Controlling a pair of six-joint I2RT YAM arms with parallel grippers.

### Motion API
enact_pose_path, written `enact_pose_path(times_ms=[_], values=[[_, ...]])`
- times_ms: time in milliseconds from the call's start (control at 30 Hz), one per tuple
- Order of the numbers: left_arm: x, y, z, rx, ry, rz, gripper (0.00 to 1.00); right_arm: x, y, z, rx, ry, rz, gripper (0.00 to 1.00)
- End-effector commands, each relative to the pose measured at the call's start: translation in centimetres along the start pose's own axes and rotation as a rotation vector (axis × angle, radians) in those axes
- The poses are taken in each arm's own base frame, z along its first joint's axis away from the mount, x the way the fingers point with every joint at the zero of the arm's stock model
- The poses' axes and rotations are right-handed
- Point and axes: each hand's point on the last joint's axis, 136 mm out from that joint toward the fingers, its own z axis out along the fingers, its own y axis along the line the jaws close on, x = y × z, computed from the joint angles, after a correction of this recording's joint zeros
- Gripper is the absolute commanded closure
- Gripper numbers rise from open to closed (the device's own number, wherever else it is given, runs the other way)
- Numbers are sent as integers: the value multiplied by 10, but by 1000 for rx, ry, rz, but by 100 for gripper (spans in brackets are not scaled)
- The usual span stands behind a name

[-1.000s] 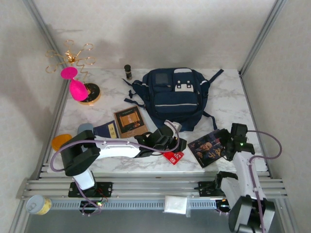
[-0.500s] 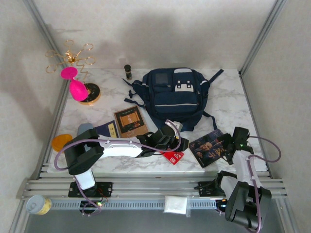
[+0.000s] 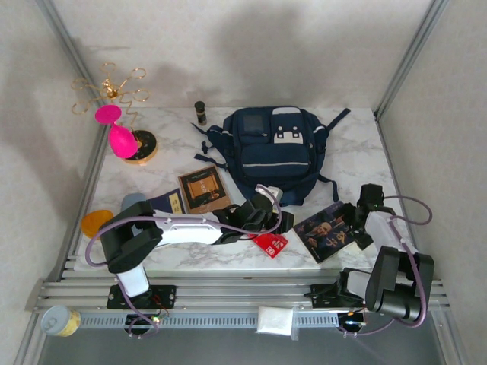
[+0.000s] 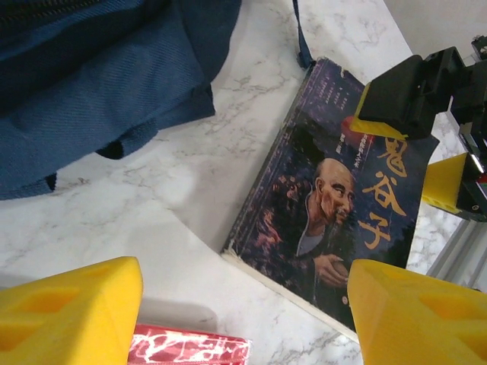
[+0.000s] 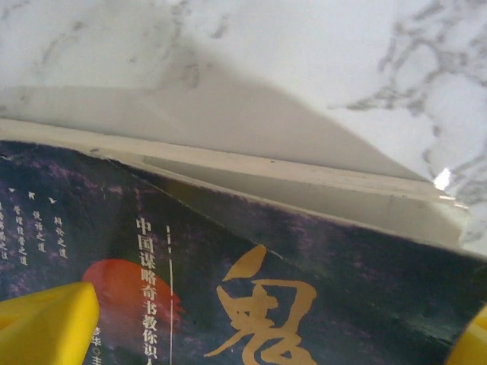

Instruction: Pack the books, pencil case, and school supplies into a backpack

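The navy backpack (image 3: 274, 152) lies zipped at the back middle of the table; its lower edge (image 4: 99, 84) shows in the left wrist view. The portrait book (image 3: 326, 231) (image 4: 327, 205) (image 5: 266, 304) lies flat at the front right. My right gripper (image 3: 364, 215) (image 4: 415, 148) (image 5: 259, 334) is open, its yellow pads astride that book's far right corner, one pad (image 4: 388, 114) over the cover. My left gripper (image 3: 268, 217) (image 4: 243, 319) hovers open and empty just left of the book, above the red rectangle (image 3: 272, 243) (image 4: 190, 348). The brown book (image 3: 204, 188) and navy book (image 3: 166, 202) lie left of it.
A gold wire stand with a pink object (image 3: 120, 137) occupies the back left, a small dark bottle (image 3: 200, 112) stands left of the backpack. An orange disc (image 3: 95, 222) and a grey-blue rounded object (image 3: 133, 201) sit front left. Backpack straps (image 3: 205, 148) trail over the marble.
My left gripper's jaws have widened and it has edged slightly toward the backpack. The right arm has swung its elbow outward and the gripper has shifted along the portrait book's right edge.
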Motion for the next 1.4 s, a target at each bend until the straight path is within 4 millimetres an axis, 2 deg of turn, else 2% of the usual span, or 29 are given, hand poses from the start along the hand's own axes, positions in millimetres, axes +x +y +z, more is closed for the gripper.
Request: enact_pose_path(times_ms=[0, 100, 233, 400, 500, 700, 900, 1033, 1367], values=[[-13, -3, 10, 11, -25, -33, 28, -44, 86, -23, -317, -130, -118, 1], [-14, -8, 18, 17, -7, -16, 28, -49, 74, -33, -275, -172, -79, 1], [-15, -9, 29, 12, 0, -11, 28, -45, 75, -39, -308, -162, -76, 1], [-11, -12, 46, 25, 45, -5, 27, -38, 47, -36, -214, -111, 0, 1], [-2, -14, 59, 30, 98, 13, 29, -20, 34, -36, -210, -96, 43, 1], [13, -20, 82, 70, 151, -24, 38, 17, 26, -15, -249, -21, 65, 1], [27, -15, 94, 52, 190, -32, 44, 35, 41, -5, -289, 57, 19, 4], [34, -12, 100, 46, 210, -38, 47, 33, 53, -17, -340, 48, -20, 9], [38, 1, 106, -15, 210, -36, 51, 30, 64, -48, -414, 2, -95, 24]])
